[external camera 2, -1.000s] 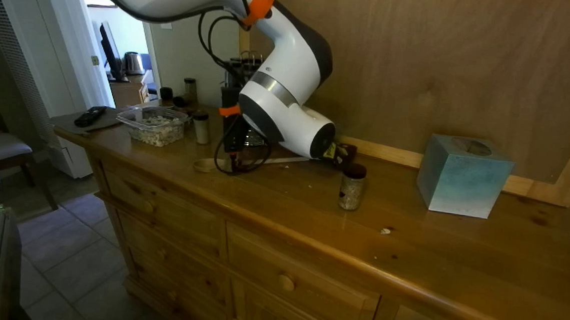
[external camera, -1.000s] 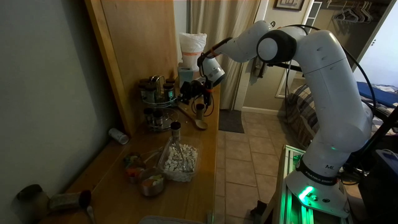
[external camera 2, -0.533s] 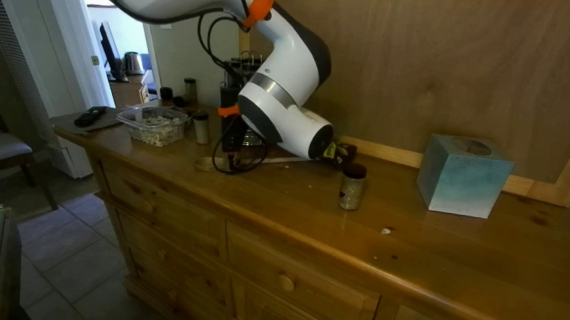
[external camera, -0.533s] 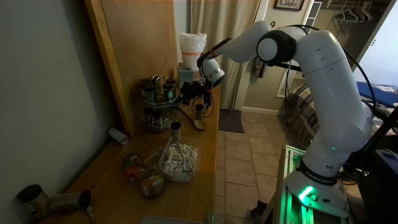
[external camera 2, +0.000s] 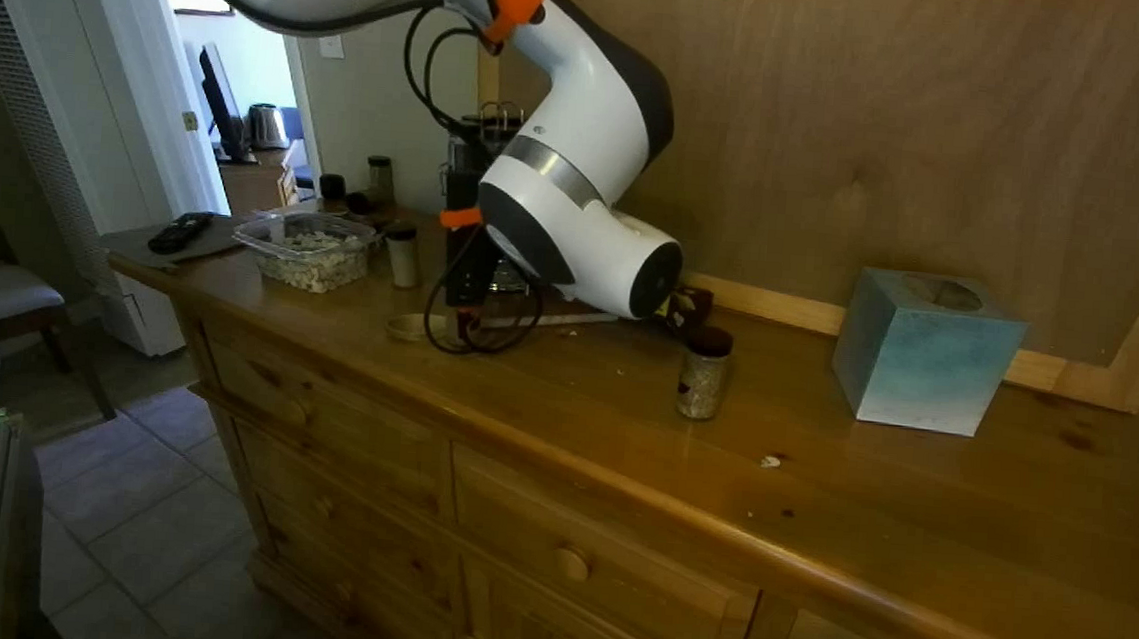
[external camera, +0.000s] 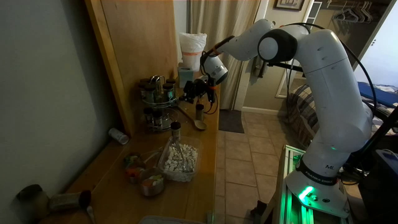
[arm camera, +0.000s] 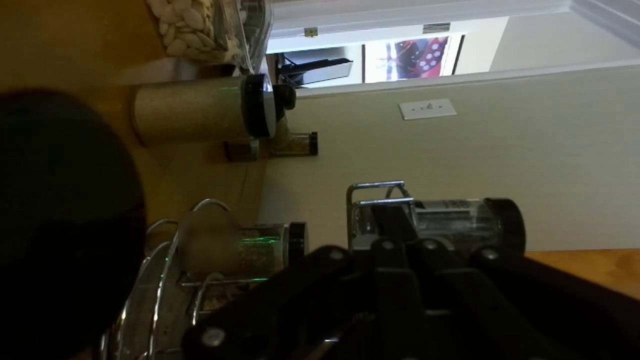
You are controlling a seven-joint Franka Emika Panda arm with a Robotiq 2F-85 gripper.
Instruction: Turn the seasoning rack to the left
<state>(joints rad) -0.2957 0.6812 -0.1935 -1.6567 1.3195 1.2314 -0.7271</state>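
Seasoning rack beside your gripper; jaws clenched, seemingly empty, probably for pushing rack left; contact unclear.

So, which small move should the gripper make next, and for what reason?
Probably ease the gripper gently away from the upper tier of the seasoning rack and open it, as the push seems over: the jaws look shut, suited to pushing, and sit close to the rack, though contact is unclear.

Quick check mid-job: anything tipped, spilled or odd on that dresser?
Yes. In an exterior view, a dark-capped jar and a pale container lie on their sides, as if tipped. A loose whitish scrap also lies on the dresser, perhaps spilled.
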